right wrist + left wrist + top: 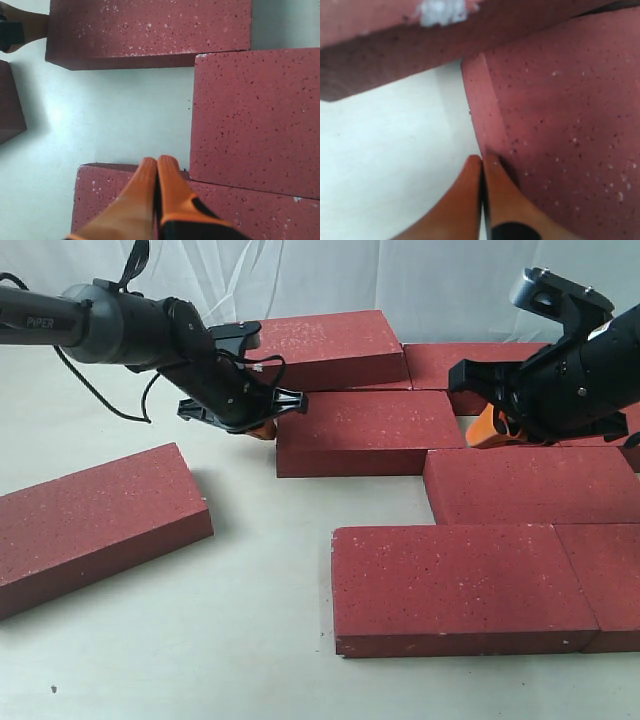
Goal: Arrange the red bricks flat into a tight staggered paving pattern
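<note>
Several red bricks lie flat on the pale table. A middle brick (pixel 365 430) sits in front of two back bricks (pixel 330 345) (pixel 470 360). To the right and front lie three more bricks (pixel 530 483) (pixel 460 585) (pixel 610 580). One loose brick (pixel 95 525) lies apart at the left. My left gripper (pixel 262 430) (pixel 482 160) is shut and empty, tips against the left end of the middle brick (pixel 560 125). A neighbouring brick (pixel 395 50) shows a white chip. My right gripper (pixel 487 430) (pixel 157 162) is shut and empty, high at the middle brick's right end, over a brick (pixel 105 200).
The bare table (pixel 230 640) spreads between the loose left brick and the front row. A white backdrop (pixel 450 280) hangs behind the bricks. In the right wrist view, pale table (pixel 110 110) separates the bricks.
</note>
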